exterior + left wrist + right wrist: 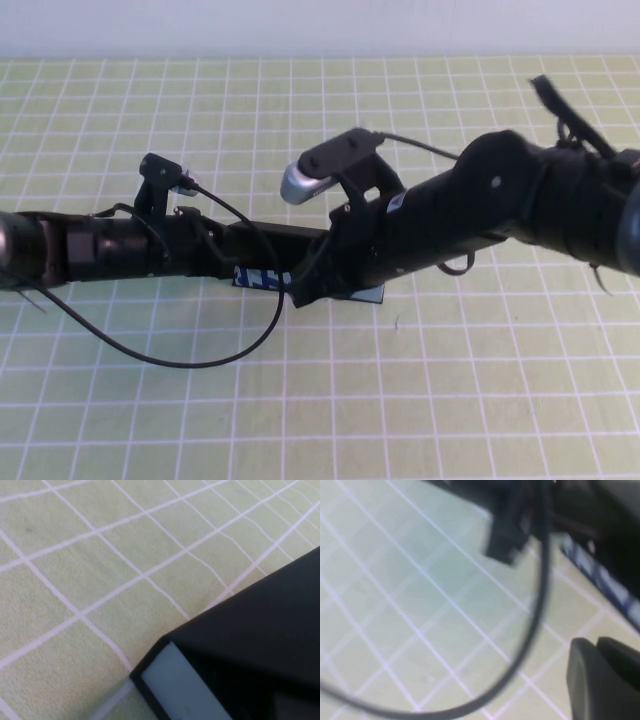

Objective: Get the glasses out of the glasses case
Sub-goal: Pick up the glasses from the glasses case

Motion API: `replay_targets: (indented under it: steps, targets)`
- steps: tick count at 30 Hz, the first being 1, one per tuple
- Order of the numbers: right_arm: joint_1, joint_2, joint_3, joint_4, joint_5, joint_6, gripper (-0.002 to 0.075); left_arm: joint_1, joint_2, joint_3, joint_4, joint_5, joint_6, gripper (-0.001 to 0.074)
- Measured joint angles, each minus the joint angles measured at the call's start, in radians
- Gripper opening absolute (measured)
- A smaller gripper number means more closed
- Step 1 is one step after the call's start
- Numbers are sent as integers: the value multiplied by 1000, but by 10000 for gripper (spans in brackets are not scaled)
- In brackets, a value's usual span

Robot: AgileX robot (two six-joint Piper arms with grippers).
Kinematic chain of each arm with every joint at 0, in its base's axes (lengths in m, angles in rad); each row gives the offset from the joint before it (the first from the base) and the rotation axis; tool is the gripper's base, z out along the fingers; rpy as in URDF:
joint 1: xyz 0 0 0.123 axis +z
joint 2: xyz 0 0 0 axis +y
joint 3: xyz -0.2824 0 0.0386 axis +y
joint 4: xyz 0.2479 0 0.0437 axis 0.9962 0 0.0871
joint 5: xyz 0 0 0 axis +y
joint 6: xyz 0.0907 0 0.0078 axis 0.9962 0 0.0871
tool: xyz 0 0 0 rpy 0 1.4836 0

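Note:
The glasses case (268,279) lies at the table's middle, mostly hidden under both arms; only part of its black top and its blue printed front show. The left wrist view shows its black corner (260,620) and a light-blue end face from very close. My left gripper (228,252) is at the case's left end, lost in black. My right gripper (305,290) is raised at the case's front side. In the right wrist view its fingers (585,680) lie together above the mat, with the case's blue print (600,580) behind them. The glasses are hidden.
A green mat with a white grid (420,400) covers the table. A black cable (190,362) loops from the left arm over the mat towards me and crosses the right wrist view (535,615). A white wall stands at the back.

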Motion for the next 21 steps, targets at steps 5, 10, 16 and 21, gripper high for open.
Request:
replay_targets:
  steps: [5, 10, 16, 21]
  targets:
    - [0, 86, 0, -136, -75, 174, -8, 0, 0, 0, 2, 2, -13, -4]
    - [-22, 123, 0, -177, -182, 239, -11, 0, 0, 0, 33, 14, -43, -4]
    - [-55, 124, -57, -178, -209, 245, -11, 0, 0, 0, 59, 28, -74, -4]
    - [-86, 155, -141, -179, -216, 246, -11, 0, 0, 0, 80, 44, -83, -4]
